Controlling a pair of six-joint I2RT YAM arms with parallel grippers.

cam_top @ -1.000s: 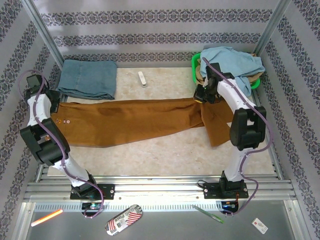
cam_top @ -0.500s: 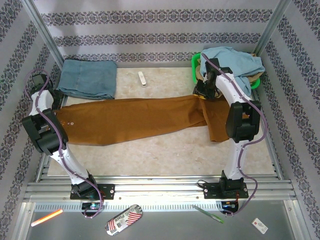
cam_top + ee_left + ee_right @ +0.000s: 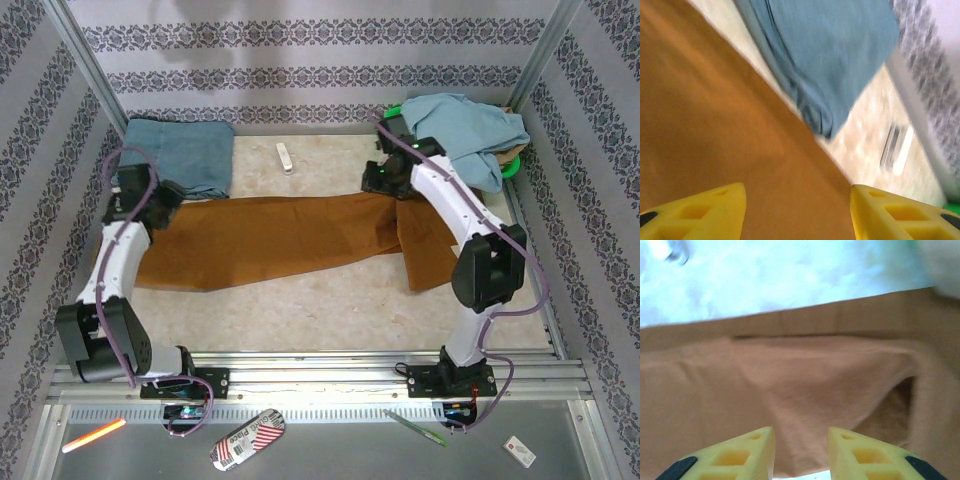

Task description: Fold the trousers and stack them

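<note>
The rust-brown trousers (image 3: 280,235) lie stretched across the table from left to right, with one leg end turned toward the front at the right. My left gripper (image 3: 165,203) sits at their upper left corner. In the left wrist view its yellow fingers stand fairly far apart, and brown cloth (image 3: 715,125) fills the gap at the left gripper (image 3: 797,194). My right gripper (image 3: 383,180) is at the far edge near the right end. In the right wrist view the cloth (image 3: 790,385) lies beyond the open fingers of the right gripper (image 3: 801,435), not pinched.
A folded denim-blue cloth (image 3: 178,155) lies at the back left, just beyond the left gripper. A small white object (image 3: 285,158) lies at the back middle. A light blue cloth (image 3: 470,125) is heaped over a green basket (image 3: 394,110) at the back right.
The left arm swung right from the wall, and the trousers' left end stayed behind. The right gripper moved left, open and empty. The trousers span about the same width; the buttons no longer show.
</note>
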